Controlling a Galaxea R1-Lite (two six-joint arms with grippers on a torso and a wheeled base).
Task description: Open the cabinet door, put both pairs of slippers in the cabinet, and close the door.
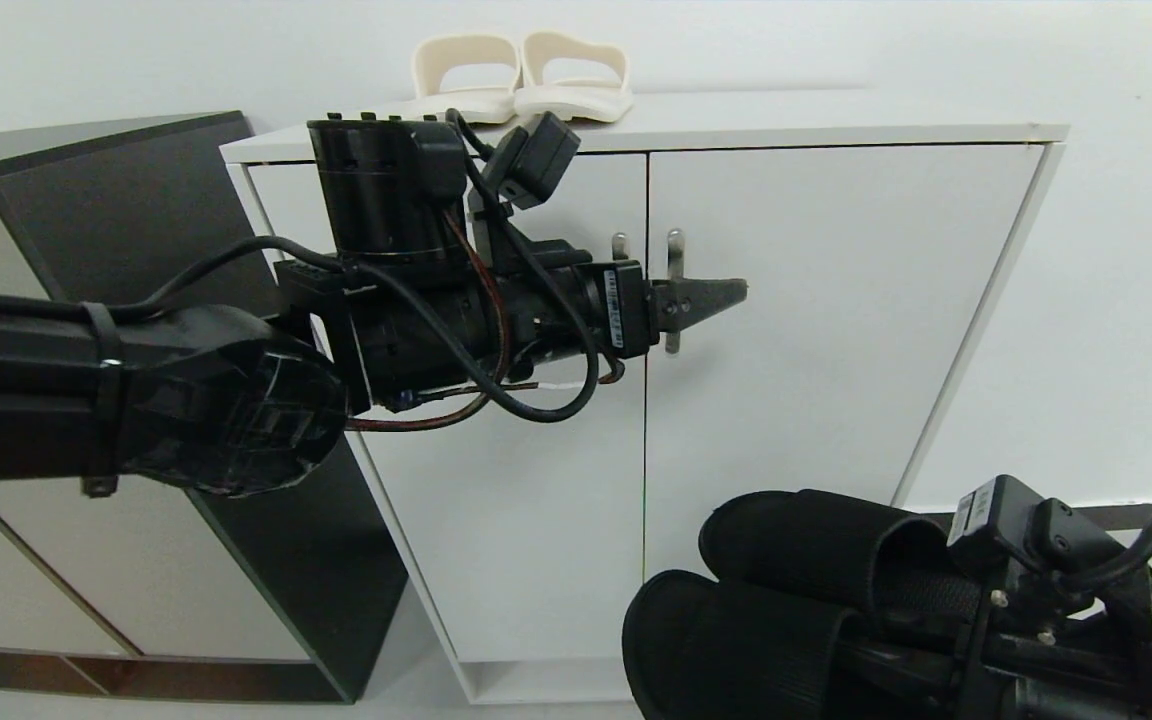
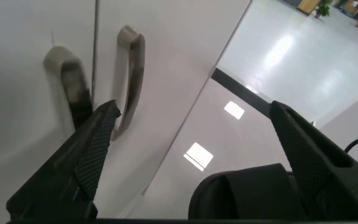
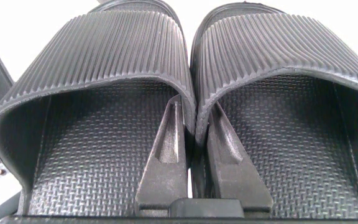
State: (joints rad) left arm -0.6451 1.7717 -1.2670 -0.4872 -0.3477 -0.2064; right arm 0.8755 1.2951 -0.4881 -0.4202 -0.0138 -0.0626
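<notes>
Atop cabinet (image 1: 816, 300), cream slippers (image 1: 521, 80); in right gripper, ribbed black slippers (image 3: 129, 56)

No print is legible; the white label (image 1: 614, 306) on the left arm (image 1: 136, 390) is too small to read.

White cabinet (image 1: 836, 350), both doors shut, metal handles (image 1: 674, 260) at centre seam. Cream slippers (image 1: 521, 75) side by side on top. Black ribbed slippers (image 1: 786, 590) pinched together in right claw (image 3: 194, 115), low before right door.

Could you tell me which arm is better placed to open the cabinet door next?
Left: the left gripper, open, sits by the door handle, while the right gripper is shut on the black slippers.
</notes>
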